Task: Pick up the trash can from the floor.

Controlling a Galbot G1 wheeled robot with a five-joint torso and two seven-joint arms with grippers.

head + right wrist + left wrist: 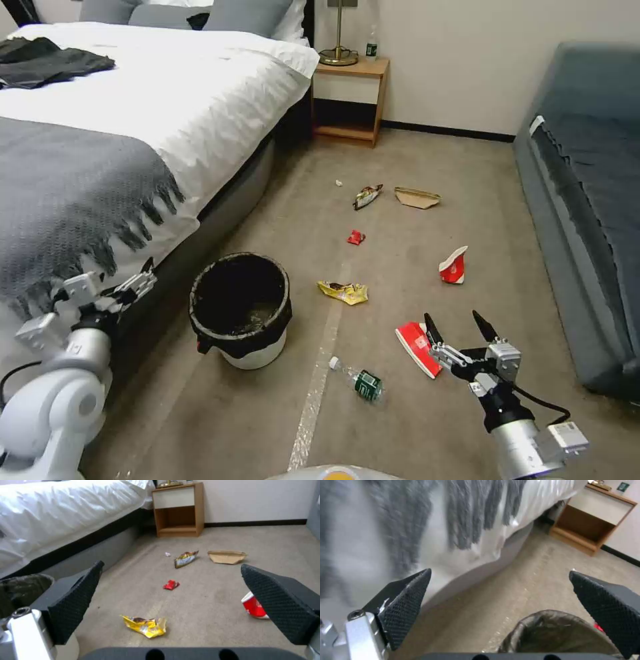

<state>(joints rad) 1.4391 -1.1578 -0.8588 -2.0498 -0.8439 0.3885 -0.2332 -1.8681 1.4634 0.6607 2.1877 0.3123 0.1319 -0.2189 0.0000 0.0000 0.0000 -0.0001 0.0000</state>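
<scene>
The trash can (240, 310) is a small white bin with a black bag folded over its rim. It stands upright on the beige carpet floor (413, 413), close to the bed's side. My left gripper (137, 280) hovers open to the can's left against the bed's edge. In the left wrist view the trash can (550, 632) lies just below and beyond the open left gripper (500, 572). My right gripper (451, 315) is open above the floor, well to the right of the can. A red carton (20, 590) shows beside the right gripper (172, 564).
A bed (133, 133) with a fringed grey throw borders the left, a grey sofa (587, 200) the right, and a nightstand (350, 100) the far wall. Litter dots the carpet: yellow wrapper (343, 292), bottle (360, 382), red carton (415, 343), red cup (454, 266). A tape strip (320, 373) runs along the floor.
</scene>
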